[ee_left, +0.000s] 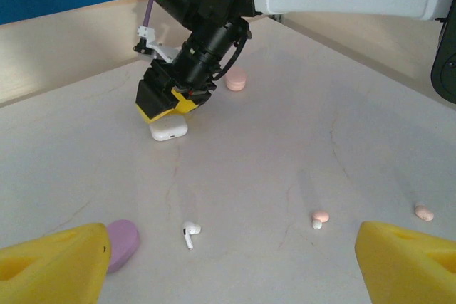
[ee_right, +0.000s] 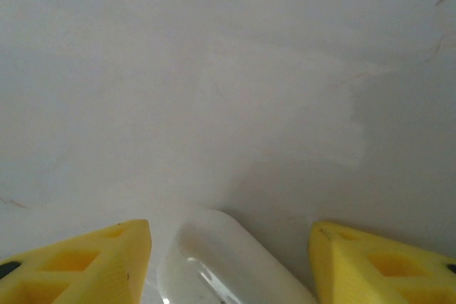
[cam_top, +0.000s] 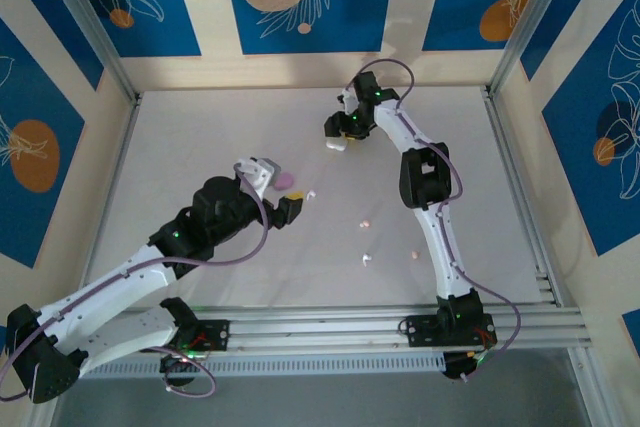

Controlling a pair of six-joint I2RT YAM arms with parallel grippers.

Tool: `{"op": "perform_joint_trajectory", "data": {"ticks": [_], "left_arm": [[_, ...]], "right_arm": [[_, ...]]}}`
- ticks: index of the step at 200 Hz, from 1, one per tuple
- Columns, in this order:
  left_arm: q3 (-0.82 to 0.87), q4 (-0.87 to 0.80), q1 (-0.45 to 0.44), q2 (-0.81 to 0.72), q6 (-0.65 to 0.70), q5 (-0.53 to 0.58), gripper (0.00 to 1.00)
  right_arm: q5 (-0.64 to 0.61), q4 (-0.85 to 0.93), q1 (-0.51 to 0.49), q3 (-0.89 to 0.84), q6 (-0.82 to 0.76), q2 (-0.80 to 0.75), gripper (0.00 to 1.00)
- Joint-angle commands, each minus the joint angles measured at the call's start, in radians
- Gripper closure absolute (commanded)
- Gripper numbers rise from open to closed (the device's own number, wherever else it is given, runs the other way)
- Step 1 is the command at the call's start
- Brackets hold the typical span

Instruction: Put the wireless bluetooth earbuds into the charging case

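The white bud lies loose on the desk, just ahead of the left hand and closer to its left finger. The purple case rests beside that finger. A pink bud lies farther right, with a second pink bud well apart from it. No bud is in a case.

The left hand is released, its fingers spread wide with nothing between them. Across the desk the white case sits under the right hand. Its fingers stand either side of the case with a gap showing on each side, so it straddles the case rather than grasps it. A peach case lies just beyond.

I'd judge the step to be readying the white case while the left hand waits high above the desk. The next move calls for the right hand to take hold of the white case. The case looks closed, so it needs steadying and opening.
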State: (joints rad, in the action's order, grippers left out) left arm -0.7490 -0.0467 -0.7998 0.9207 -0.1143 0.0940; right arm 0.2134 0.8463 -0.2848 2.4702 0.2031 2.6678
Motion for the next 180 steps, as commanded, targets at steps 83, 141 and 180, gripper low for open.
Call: {"op": "perform_joint_trajectory", "data": {"ticks": [83,141,180], "left_arm": [[-0.026,0.008,-0.005,0.000,-0.026,-0.031,0.12],[-0.024,0.007,-0.005,-0.003,-0.027,-0.030,0.12],[-0.027,0.003,-0.005,-0.006,-0.027,-0.023,0.12]], "right_arm": [[-0.109,0.100,-0.081,-0.112,-0.174,-0.110,0.38],[-0.355,0.073,-0.138,-0.154,-0.227,-0.096,0.36],[-0.401,0.072,-0.157,-0.155,-0.223,-0.083,0.43]]}}
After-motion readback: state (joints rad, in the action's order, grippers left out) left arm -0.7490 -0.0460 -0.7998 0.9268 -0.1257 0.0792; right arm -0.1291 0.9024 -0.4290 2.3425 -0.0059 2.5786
